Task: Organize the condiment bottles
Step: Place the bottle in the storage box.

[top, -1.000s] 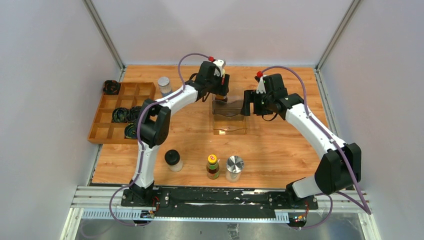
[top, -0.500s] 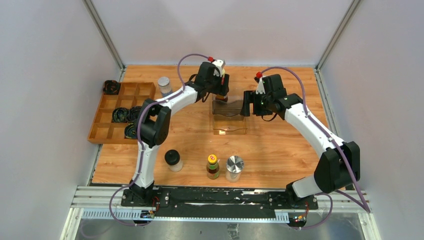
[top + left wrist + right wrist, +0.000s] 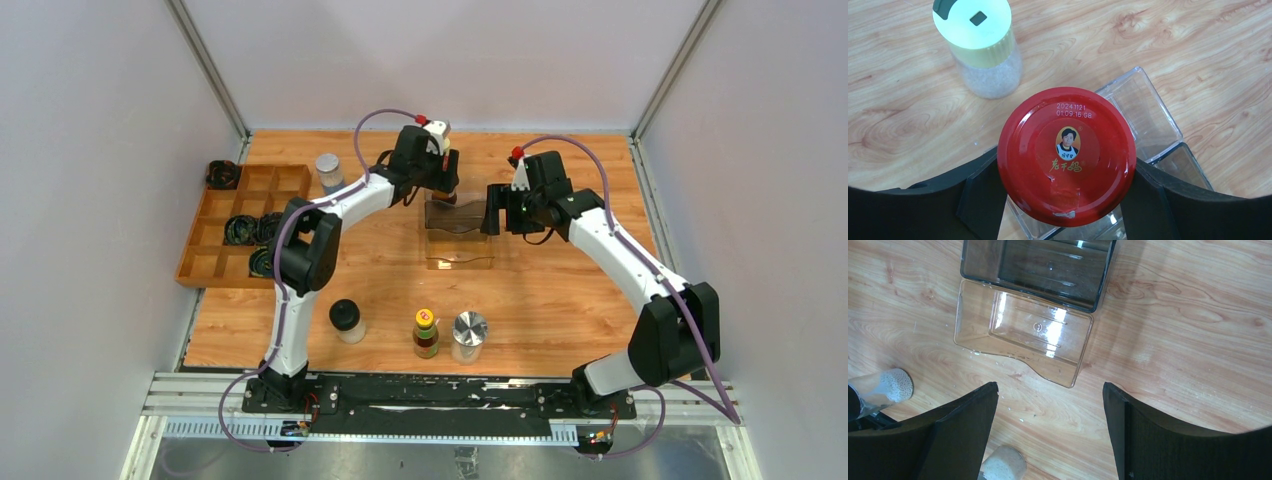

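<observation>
The left end effector (image 3: 1063, 197) pinched the red-lidded jar (image 3: 1066, 150) at the twelve-o'clock end of the clear bin (image 3: 460, 248), seemingly needing seating inside, then release.

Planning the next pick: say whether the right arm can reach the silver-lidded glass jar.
Probably yes: the right gripper is open, and nothing stands right of the silver-lidded glass jar; only the yellow-capped brown sauce bottle crowds its left.

We see a wooden compartment tray (image 3: 205, 266) holding black coiled bundles (image 3: 241, 230) at the left of the wood-grain table (image 3: 560, 290), another black coiled bundle (image 3: 222, 174) in its back-left compartment, and a clear stepped plastic bin (image 3: 460, 248) mid-table.
</observation>
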`<state>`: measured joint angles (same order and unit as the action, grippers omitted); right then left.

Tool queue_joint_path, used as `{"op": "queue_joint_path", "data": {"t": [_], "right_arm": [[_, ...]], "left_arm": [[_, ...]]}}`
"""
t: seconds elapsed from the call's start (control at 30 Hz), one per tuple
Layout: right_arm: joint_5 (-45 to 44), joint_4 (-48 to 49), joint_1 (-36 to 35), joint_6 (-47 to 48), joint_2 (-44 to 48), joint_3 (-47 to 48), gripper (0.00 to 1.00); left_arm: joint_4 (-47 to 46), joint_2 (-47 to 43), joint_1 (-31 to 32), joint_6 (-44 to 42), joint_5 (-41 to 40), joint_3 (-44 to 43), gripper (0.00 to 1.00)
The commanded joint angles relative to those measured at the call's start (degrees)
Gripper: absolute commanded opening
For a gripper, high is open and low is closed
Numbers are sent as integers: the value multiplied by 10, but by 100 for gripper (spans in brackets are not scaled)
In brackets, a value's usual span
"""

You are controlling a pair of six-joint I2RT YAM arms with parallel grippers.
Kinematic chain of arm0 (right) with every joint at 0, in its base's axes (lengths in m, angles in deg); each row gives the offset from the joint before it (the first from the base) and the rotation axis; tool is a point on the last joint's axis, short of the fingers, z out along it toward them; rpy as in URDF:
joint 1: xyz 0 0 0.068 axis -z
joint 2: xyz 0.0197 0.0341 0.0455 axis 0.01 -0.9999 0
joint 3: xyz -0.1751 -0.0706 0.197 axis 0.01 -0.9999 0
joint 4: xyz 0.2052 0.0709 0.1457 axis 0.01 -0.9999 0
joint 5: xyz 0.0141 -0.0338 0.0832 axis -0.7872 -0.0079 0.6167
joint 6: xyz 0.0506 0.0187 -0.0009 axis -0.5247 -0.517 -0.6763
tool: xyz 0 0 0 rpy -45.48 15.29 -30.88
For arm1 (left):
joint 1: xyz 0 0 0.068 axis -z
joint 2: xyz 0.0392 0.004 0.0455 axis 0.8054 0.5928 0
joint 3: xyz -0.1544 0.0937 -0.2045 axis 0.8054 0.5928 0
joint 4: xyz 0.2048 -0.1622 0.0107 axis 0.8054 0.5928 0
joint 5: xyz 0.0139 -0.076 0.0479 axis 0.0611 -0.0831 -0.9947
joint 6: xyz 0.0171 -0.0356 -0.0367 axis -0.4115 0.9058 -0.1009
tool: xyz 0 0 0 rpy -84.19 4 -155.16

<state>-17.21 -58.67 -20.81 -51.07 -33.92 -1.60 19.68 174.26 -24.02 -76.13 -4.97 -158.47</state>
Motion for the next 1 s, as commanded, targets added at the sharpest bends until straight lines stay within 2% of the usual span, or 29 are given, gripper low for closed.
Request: {"op": "queue_joint_path", "data": {"t": [0.0,0.77,0.83,0.87,0.97], "right_arm": [[8,-1,-5,2,9,-14,82],[23,2,-6,-6,37,-30,85],[26,2,-6,-6,41,-33,85],[27,2,-6,-6,44,-34,85],[29,3,-7,-7,53,-39,86]], "left_arm": [[1,-24,-4,-4,6,20,76],[50,-49,-2,-19,4,36,80],[55,-53,0,-21,3,36,85],[56,-56,0,-22,3,38,93],[62,-61,1,-23,4,40,95]]}}
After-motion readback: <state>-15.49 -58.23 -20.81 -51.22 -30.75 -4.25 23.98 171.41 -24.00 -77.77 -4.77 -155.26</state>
